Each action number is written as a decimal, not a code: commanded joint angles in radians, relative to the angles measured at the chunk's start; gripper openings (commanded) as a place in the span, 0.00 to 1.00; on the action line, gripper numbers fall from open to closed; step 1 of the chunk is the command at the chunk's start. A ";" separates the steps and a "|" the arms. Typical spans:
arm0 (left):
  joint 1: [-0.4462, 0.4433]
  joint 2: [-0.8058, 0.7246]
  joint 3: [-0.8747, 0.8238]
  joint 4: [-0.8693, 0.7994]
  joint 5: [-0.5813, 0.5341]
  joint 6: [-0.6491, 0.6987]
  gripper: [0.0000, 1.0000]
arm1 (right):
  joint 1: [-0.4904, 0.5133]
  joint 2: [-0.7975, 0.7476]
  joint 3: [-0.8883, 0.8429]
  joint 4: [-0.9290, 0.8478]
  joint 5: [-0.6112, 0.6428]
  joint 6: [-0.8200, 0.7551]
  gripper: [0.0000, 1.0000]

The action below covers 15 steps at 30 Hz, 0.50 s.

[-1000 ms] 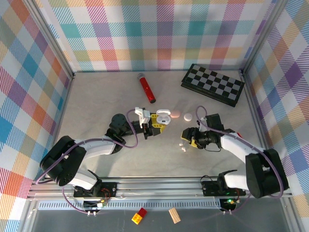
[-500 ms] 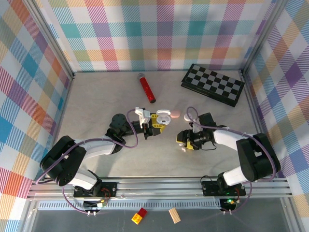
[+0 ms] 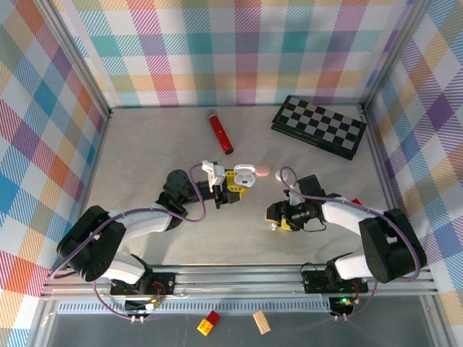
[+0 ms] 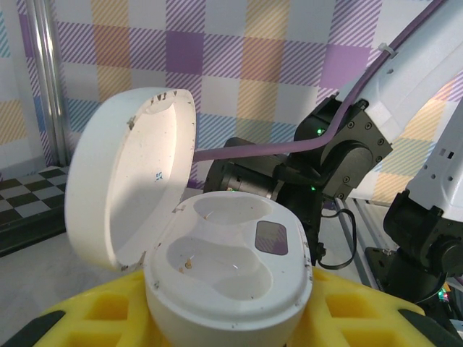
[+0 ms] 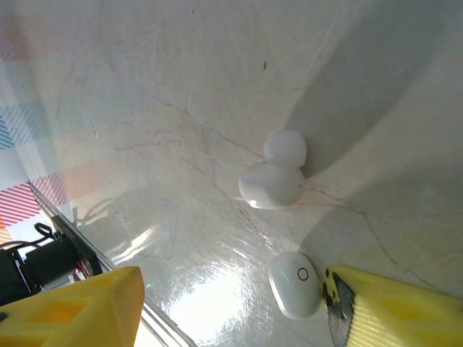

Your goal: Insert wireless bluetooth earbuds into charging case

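Note:
My left gripper [image 3: 233, 181] is shut on a white charging case [image 4: 228, 271], which it holds between yellow fingers [image 4: 376, 318]. The lid [image 4: 130, 188] stands open and both wells look empty. In the top view the case [image 3: 244, 173] sits near the table's middle. My right gripper [image 3: 273, 215] is down at the table with its jaws open. Between its yellow fingers [image 5: 405, 307] lies one white earbud [image 5: 295, 284], right beside the right-hand finger. A second earbud [image 5: 273, 177] lies a little farther out. An earbud [image 3: 273, 225] shows under the gripper's tip.
A pink closed case [image 3: 263, 172] lies just right of the held case. A red cylinder [image 3: 220, 131] and a folded chessboard [image 3: 319, 125] lie at the back. A red brick [image 3: 210, 323] and a wooden block [image 3: 260, 322] sit below the front rail.
My right gripper has moved left and nearer, down over the two earbuds, and its jaws have narrowed a little. The left gripper and the open case have stayed put.

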 commanded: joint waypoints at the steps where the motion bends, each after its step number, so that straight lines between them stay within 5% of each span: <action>1: 0.006 -0.009 -0.009 0.034 0.014 0.006 0.37 | 0.027 -0.014 -0.019 -0.006 -0.012 0.005 0.65; 15: 0.006 -0.006 -0.007 0.037 0.017 0.001 0.37 | 0.038 0.029 -0.024 0.046 0.029 0.043 0.49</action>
